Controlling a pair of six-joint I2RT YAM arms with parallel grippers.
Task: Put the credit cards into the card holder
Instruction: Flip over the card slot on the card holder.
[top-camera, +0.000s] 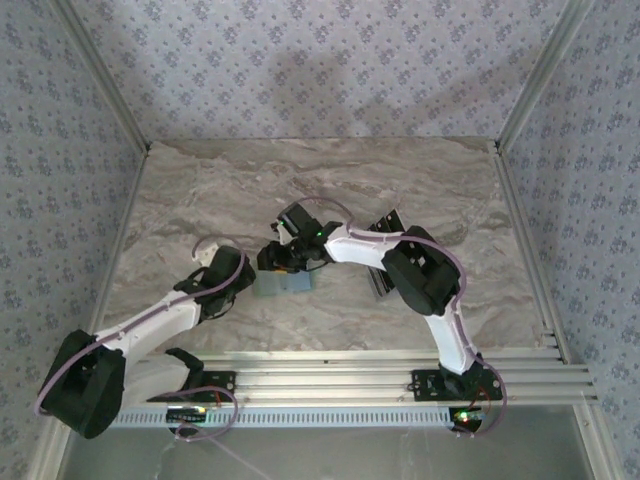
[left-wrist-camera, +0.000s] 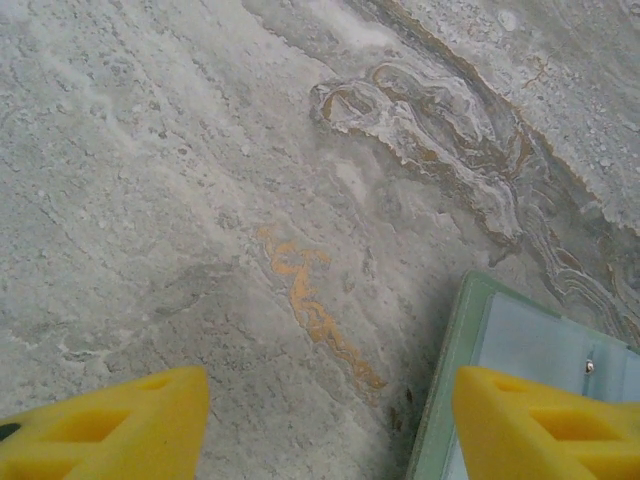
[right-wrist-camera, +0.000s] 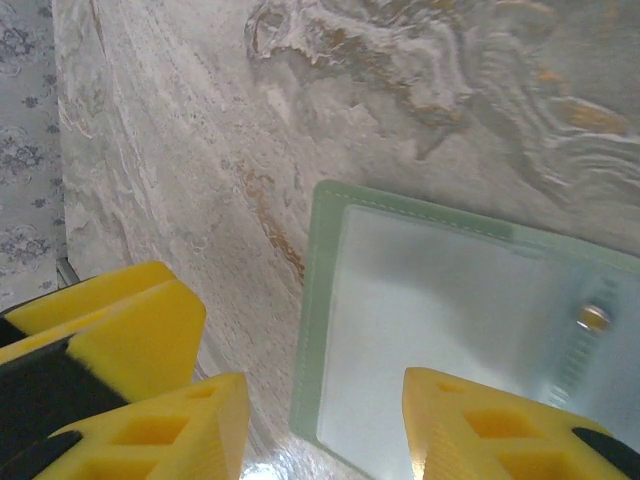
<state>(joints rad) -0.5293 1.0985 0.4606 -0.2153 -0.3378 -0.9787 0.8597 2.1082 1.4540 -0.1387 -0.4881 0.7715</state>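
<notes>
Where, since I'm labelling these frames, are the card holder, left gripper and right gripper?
card holder (right-wrist-camera: 450, 290), right wrist view, its grey inner face.
left gripper (left-wrist-camera: 330, 400), left wrist view, midway between its fingertips.
right gripper (right-wrist-camera: 322, 400), right wrist view, midway between its fingertips.

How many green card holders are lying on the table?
1. The card holder lies open near the middle of the table. Another could hide under the right arm.

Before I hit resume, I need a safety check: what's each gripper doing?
Left gripper: open, empty, at the card holder's edge.
Right gripper: open, empty, over the card holder.
</notes>
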